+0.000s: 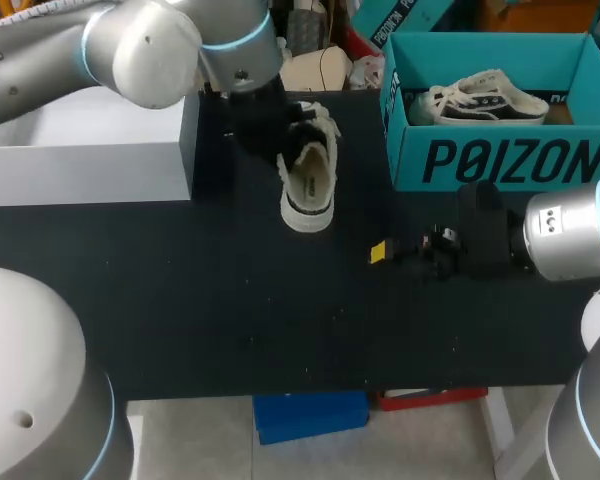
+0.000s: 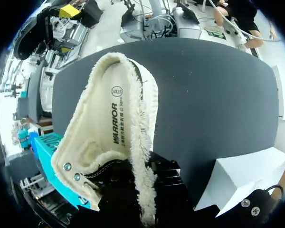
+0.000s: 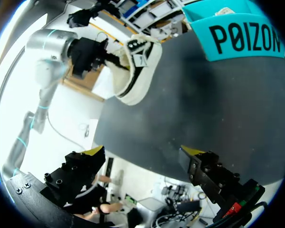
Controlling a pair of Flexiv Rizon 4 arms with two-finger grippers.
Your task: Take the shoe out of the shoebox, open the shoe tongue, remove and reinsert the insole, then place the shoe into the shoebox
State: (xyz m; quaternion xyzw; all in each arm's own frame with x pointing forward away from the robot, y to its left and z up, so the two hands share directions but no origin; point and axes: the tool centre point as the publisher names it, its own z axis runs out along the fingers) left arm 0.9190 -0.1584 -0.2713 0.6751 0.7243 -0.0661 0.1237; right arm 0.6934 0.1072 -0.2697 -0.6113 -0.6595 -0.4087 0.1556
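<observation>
Your left gripper (image 1: 286, 136) is clamped on the shoe (image 1: 309, 178) at its fleecy collar. In the left wrist view the shaggy cream pile runs down between the black fingers and hides their tips. The shoe hangs above the far middle of the matte black table (image 1: 230, 300), left of the shoebox (image 1: 510, 160), with its opening turned up. It has a thick white rubber sole, dark trim and a woolly lining, and the smooth pale insole (image 2: 115, 118) lies flat inside it. The shoebox is teal card, open-topped, at the far right, and a second shoe (image 1: 480, 100) of the same make rests in it on its side. A plain white box (image 1: 90, 150) with sharp corners stands at the far left. Your right gripper (image 3: 143, 152) hangs over the table's right side, near of the shoebox, with its fingers spread wide and nothing between them.
</observation>
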